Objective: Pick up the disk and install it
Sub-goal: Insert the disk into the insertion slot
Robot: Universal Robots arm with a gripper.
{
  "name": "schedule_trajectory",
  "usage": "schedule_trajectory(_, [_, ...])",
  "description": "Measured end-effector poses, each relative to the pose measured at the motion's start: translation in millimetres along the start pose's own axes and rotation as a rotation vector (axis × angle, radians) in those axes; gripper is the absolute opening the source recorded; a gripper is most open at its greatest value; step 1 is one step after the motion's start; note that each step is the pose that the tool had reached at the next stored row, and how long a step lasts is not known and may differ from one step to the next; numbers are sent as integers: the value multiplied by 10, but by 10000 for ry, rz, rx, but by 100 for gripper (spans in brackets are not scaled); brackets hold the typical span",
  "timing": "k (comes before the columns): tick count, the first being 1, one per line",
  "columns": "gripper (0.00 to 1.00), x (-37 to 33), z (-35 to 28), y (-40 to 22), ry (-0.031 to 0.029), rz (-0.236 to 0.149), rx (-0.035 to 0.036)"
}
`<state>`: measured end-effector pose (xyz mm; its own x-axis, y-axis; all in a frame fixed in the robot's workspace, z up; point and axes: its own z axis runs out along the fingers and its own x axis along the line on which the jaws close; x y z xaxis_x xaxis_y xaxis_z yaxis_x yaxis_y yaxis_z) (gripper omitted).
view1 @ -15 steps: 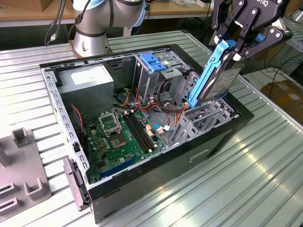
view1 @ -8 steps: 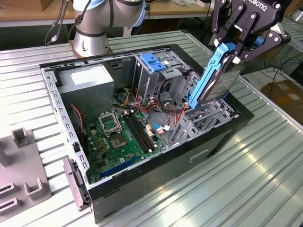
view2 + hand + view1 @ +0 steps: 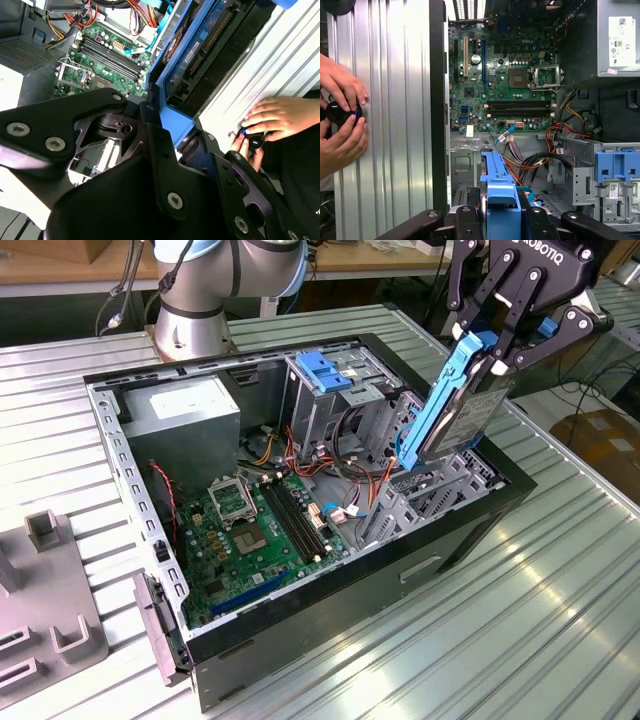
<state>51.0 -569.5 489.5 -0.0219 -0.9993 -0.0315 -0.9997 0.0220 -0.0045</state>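
Note:
The disk point(image 3: 468, 412), a grey metal drive in a light blue carrier rail, hangs tilted on edge over the drive bay at the end of the open computer case point(image 3: 330, 615) on the exterior view's right. My black gripper point(image 3: 503, 360) is shut on its upper end. The disk's lower end hangs just above the case's rim. In both wrist views the blue rail point(image 3: 500, 192) runs out from between my jaws, and the disk's underside with its circuit board point(image 3: 200, 55) shows above the case.
Inside the case lie a green motherboard point(image 3: 250, 530), a power supply point(image 3: 185, 410), loose cables and a metal drive cage with a blue handle point(image 3: 325, 370). A person's hands point(image 3: 342, 100) hold a black knob on the ribbed table beside the case. A grey fixture point(image 3: 45, 615) stands at the exterior view's left.

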Motion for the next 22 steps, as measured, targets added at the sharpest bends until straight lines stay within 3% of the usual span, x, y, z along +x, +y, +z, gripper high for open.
schedule_trajectory(11, [37, 13, 49, -12, 7, 2, 0])
schedule_trajectory(12, [37, 13, 53, -13, 63, 0, -4])
schedule_trajectory(13, [37, 12, 59, -15, 302, -2, -7])
schedule_trajectory(14, [37, 11, 67, -16, 390, -2, -9])
schedule_trajectory(17, [37, 12, 96, -20, 352, -1, -11])
schedule_trajectory(22, [37, 13, 145, -21, 140, 1, -15])
